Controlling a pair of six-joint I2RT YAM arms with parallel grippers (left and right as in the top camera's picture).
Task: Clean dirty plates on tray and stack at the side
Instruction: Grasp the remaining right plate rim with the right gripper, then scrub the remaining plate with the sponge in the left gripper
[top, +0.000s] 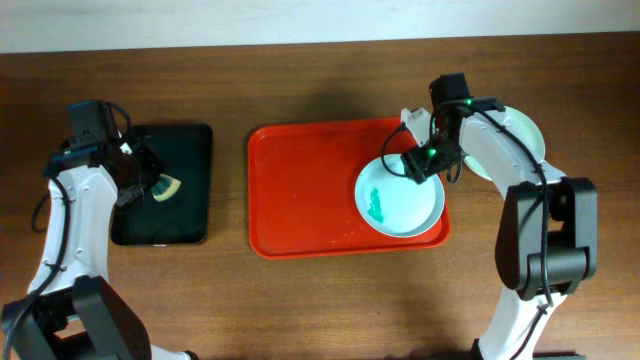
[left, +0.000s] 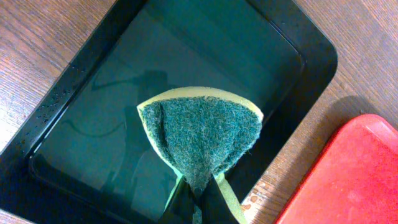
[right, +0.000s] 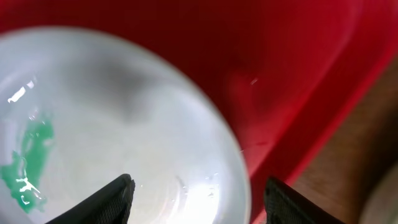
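Red plastic tray (top: 300, 200), middle of the tabletop (top: 300, 70): you have one plate (top: 410, 215) on it, at its right end, with a teal smear (top: 377, 206) on the left of its face. Count this one as not yet cleaned.

Item, the plate at the side (top: 528, 132): pale, off the tray, just past its upper right corner and half hidden by your right arm. You cannot tell whether it is one plate or a stack.

Item, your right gripper (top: 416, 165): over the smeared plate's upper rim, fingers apart, holding nothing.

Item, your left gripper (top: 150, 186): clamped on a sponge (top: 166, 188) above the black tray (top: 185, 225).

Progress, as a judgement: partly done. The smeared plate needs wiping, then stacking at the side.

Views: only the overhead gives you both trays and the side plate together. Only the left wrist shows the reflecting surface, likely water, in the black tray. Only the right wrist shows the fingers spread either side of the plate's rim, and wet glints on the plate.
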